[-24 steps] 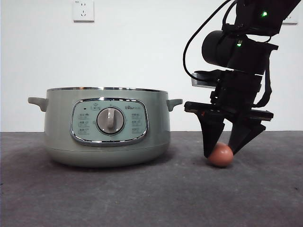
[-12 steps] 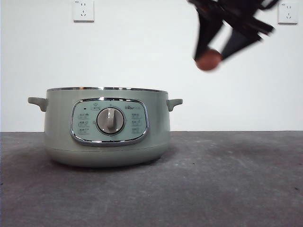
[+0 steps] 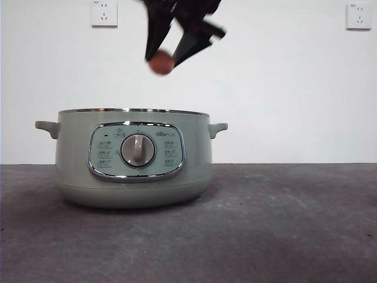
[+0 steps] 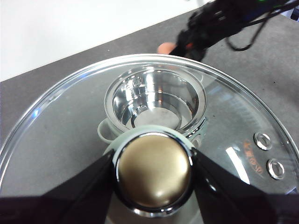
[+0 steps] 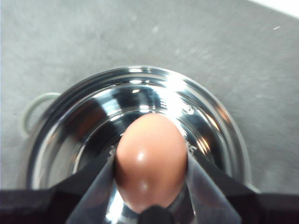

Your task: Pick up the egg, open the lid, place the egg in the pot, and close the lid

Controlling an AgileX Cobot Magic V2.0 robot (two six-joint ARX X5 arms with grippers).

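The sage-green pot point(image 3: 132, 159) stands open on the table, its steel inside showing in the right wrist view point(image 5: 140, 116) and through the lid in the left wrist view point(image 4: 156, 100). My right gripper point(image 3: 164, 59) is shut on the brown egg point(image 3: 161, 62) and holds it in the air above the pot's opening; the egg point(image 5: 150, 161) fills its jaws. My left gripper point(image 4: 154, 172) is shut on the knob point(image 4: 154, 171) of the glass lid point(image 4: 60, 121) and holds the lid high above the pot, out of the front view.
The pot has a chrome-framed panel with a silver dial point(image 3: 137, 150) and two side handles point(image 3: 217, 128). Grey table point(image 3: 283, 224) stretches to the right of the pot. Wall sockets point(image 3: 103, 13) sit on the white wall behind.
My right gripper has lifted the egg off the table to the right of the pot and carried it up and left, to above the pot's opening.
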